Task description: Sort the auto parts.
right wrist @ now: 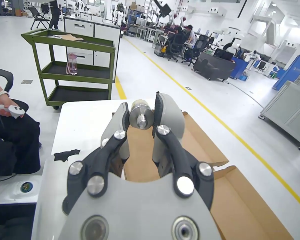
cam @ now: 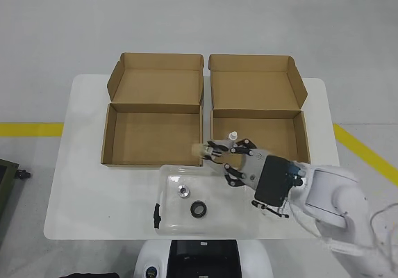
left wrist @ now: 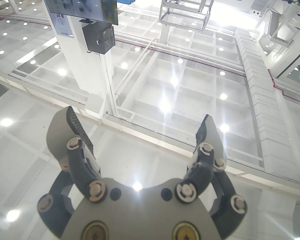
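We see the right gripper (right wrist: 140,119) clamped on a metal cylindrical part (right wrist: 141,120), held above the place where the left cardboard box (cam: 150,139) and the right cardboard box (cam: 258,133) meet, just beyond the clear plastic tray (cam: 165,208). In the tray lie a metal bushing (cam: 183,190) and a black ring (cam: 199,208). The left gripper (left wrist: 137,123) points at the ceiling with its fingers apart, holding nothing.

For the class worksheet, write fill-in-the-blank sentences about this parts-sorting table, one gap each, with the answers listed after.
Behind the clear tray stand ____ open cardboard boxes. Beside the silver ring in the tray lies a second ring, coloured ____. The metal cylinder is clamped between the jaws of the robot's ____ gripper. The left gripper has its jaws ____.
Missing words: two; black; right; open.
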`<action>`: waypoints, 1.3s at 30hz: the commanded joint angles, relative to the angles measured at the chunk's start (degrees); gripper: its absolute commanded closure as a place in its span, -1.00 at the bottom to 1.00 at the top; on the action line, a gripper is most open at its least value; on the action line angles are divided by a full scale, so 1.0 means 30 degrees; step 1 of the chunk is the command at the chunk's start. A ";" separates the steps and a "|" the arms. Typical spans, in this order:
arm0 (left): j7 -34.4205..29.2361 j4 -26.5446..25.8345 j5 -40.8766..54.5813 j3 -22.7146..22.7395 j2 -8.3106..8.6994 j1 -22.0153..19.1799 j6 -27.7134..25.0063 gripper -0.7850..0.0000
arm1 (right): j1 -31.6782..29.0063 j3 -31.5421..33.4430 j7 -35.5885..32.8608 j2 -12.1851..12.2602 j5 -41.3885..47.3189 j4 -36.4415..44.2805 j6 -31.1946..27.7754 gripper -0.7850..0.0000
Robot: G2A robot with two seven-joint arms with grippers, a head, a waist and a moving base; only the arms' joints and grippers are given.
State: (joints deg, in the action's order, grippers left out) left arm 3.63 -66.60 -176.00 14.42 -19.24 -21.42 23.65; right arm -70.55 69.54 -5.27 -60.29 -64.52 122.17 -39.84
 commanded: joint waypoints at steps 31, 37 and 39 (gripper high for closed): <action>0.0000 0.0000 0.0000 0.0000 0.0000 0.0000 0.0000 -1.00 | -0.1680 0.3601 -0.7068 0.0751 -0.1272 -0.4337 0.0315 1.00; 0.0000 0.0000 0.0000 0.0000 0.0000 0.0000 0.0000 -1.00 | -0.0052 0.2518 -0.7945 0.0639 -0.1537 -0.6114 0.0469 1.00; 0.0000 0.0000 0.0000 0.0000 0.0000 0.0000 0.0000 -1.00 | 0.0713 0.1948 -0.8452 0.0583 -0.1961 -0.6806 0.0386 1.00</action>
State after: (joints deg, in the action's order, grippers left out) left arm 3.63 -66.60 -176.00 14.42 -19.24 -21.42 23.65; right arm -69.50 76.12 -29.95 -58.47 -69.83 102.66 -38.57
